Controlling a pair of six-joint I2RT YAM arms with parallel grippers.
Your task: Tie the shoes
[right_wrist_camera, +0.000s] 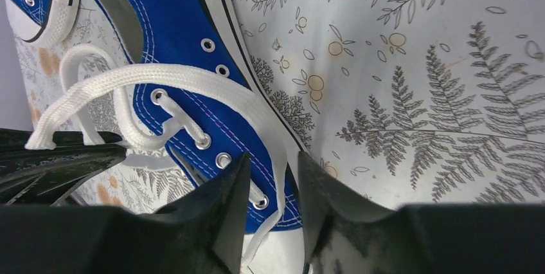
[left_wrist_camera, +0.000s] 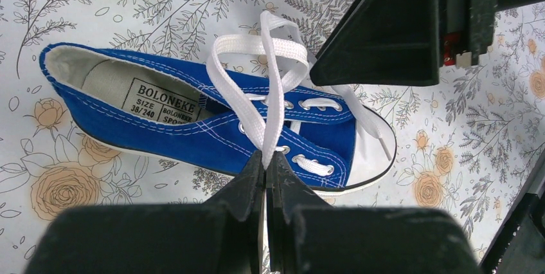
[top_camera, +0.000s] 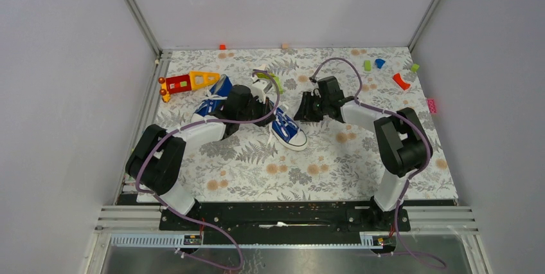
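Note:
Two blue shoes lie on the floral mat: one near the middle, the other half under my left arm. In the left wrist view the near shoe sits upright on its sole, its white lace looped upward. My left gripper is shut on that lace just above the eyelets. My right gripper is open over the shoe's toe end, and a loose lace strand runs between its fingers without being pinched. The second shoe's toe shows at the upper left of the right wrist view.
A red-orange-yellow toy lies at the back left beside the shoes. Small coloured blocks are scattered at the back right, and a green piece sits behind the shoes. Grey walls close the mat on three sides.

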